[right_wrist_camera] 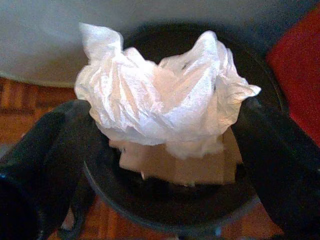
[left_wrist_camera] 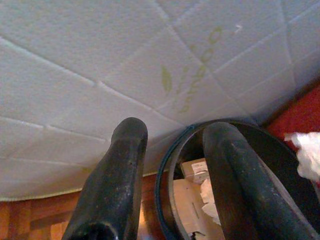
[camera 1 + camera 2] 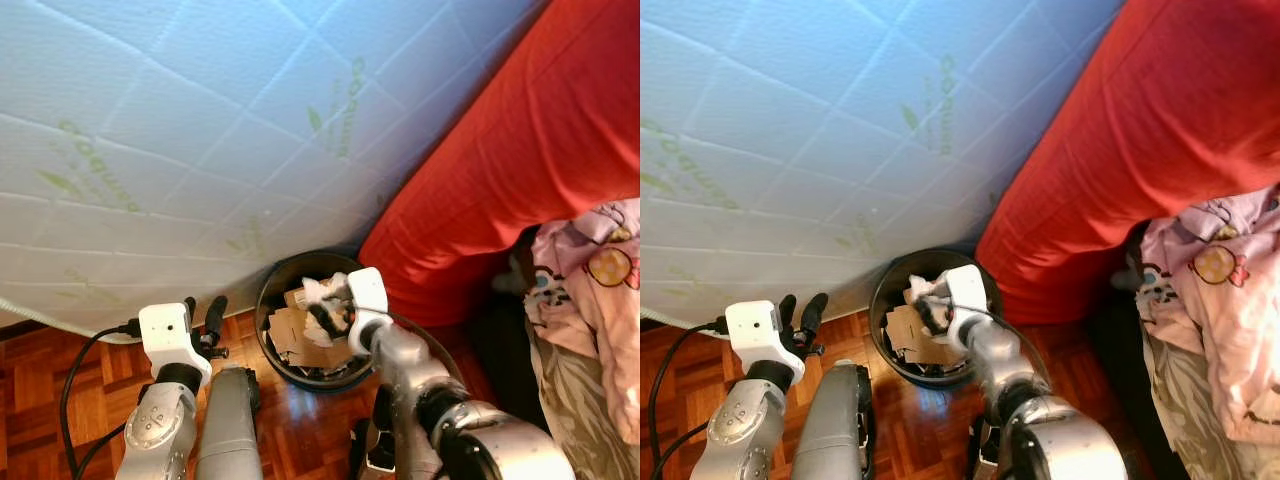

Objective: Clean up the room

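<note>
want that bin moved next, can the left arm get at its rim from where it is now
Probably yes. The left claw is open beside the black bin, with bare floor between them. The right claw holds a crumpled tissue over the bin, so it may crowd things.

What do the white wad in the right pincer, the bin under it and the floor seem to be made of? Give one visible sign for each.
White wad: thin tissue paper, matte; sharp crumples and soft, ragged edges.
Bin: probably dark plastic, slightly glossy; smooth round rim, though metal cannot be excluded.
Floor: varnished wood parquet; small reddish blocks with a reflective sheen.
The right pincer holds the wad over the bin.
</note>
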You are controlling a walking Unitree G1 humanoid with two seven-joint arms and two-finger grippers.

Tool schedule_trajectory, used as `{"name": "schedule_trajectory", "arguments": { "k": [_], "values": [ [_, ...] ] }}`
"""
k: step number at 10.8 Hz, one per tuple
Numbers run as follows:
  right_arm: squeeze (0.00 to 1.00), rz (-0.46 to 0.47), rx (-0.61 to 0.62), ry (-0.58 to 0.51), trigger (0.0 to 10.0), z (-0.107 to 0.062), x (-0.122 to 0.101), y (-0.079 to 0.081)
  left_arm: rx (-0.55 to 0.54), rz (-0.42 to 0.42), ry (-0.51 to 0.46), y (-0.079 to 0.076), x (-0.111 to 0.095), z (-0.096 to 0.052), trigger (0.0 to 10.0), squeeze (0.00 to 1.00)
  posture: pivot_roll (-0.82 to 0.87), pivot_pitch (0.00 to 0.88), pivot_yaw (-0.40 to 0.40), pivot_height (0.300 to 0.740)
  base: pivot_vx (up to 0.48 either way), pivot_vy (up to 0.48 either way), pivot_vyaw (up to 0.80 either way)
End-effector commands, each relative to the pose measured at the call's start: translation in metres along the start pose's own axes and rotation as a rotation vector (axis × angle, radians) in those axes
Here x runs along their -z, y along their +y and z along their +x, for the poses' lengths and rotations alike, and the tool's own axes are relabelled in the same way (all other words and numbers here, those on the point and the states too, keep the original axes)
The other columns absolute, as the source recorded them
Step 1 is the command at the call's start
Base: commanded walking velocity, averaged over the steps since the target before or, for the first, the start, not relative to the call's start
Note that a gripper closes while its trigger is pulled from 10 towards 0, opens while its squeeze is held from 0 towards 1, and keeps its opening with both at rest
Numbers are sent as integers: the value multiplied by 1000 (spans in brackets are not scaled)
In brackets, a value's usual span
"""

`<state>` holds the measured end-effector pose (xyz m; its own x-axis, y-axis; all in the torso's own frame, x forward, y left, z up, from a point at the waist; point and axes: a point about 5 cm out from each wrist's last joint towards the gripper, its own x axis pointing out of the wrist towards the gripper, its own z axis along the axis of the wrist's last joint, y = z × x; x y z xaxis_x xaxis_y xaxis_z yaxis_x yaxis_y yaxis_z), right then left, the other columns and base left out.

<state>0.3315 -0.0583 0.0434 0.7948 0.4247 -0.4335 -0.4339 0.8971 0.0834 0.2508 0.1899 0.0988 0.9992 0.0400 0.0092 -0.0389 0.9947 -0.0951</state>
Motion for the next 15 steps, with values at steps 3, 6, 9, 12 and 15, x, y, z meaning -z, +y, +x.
{"name": "schedule_trajectory", "arguments": {
  "k": [3, 6, 9, 12, 15],
  "values": [
    [1000, 47, -57, 12, 10000, -3, 17, 7, -8, -9, 38, 0, 7, -4, 10000, 0, 250, 358, -89, 622, 0, 0, 0],
    [0, 58, -11, 5, 10000, -3, 15, 4, -10, -10, 41, 1, 7, -5, 10000, 0, 252, 365, -88, 622, 0, 0, 0],
    [0, 267, -5, -158, 10000, -1, -13, -2, -9, -10, 39, 2, 7, -4, 10000, 0, 253, 372, -86, 622, 0, 0, 0],
    [0, 119, -35, -6, 10000, -2, 12, 5, -6, -11, 37, 0, 6, -3, 10000, 0, 253, 373, -84, 622, 0, 0, 0],
    [0, -76, 18, 82, 10000, -4, 21, -1, -4, -12, 30, 0, 4, -1, 10000, 0, 254, 375, -84, 622, 0, 0, 0]
  ]
}}
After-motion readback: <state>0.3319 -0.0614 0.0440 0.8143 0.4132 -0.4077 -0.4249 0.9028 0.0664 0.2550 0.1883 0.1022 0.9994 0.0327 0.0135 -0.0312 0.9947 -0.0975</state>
